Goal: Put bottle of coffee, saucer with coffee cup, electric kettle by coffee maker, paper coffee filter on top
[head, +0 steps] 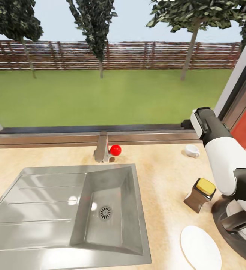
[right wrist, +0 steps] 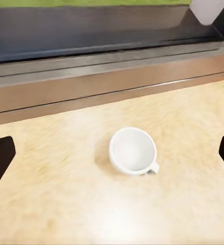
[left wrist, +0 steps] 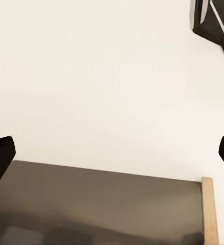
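head view: cup [head: 192, 150] is seen upright on the countertop [head: 164, 180] near the window sill; jar [head: 200, 194] and saucer [head: 200, 247] lie nearer.
left wrist: left gripper [left wrist: 112, 153] is spread wide, empty.
right wrist: right gripper [right wrist: 112, 153] is spread wide above the cup [right wrist: 133, 151], nothing held.

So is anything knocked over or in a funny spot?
The coffee jar stands upright on the counter. The cup stands upright but alone by the window, apart from the saucer. No spill visible.
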